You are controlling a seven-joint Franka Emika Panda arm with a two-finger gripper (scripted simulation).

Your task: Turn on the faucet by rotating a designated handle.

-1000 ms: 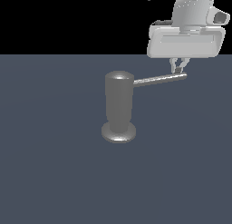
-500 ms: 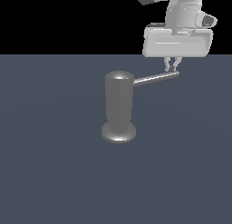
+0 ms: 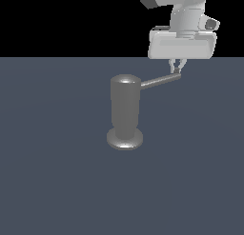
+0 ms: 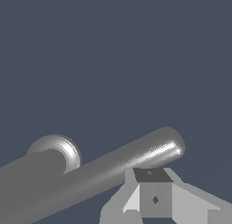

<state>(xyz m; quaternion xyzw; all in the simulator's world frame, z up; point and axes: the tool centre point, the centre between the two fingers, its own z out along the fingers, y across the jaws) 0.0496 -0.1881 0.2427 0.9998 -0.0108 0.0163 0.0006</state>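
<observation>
Glossy grey faucet (image 3: 125, 112) stands upright on the dark tabletop (image 3: 57, 181), domed top, wider disc base. Thin straight handle (image 3: 159, 81) juts sideways from the faucet's upper part, rounded tip. Tool (image 3: 176, 69) sits at the handle's tip, fingers narrow; cannot tell if it grips.
</observation>
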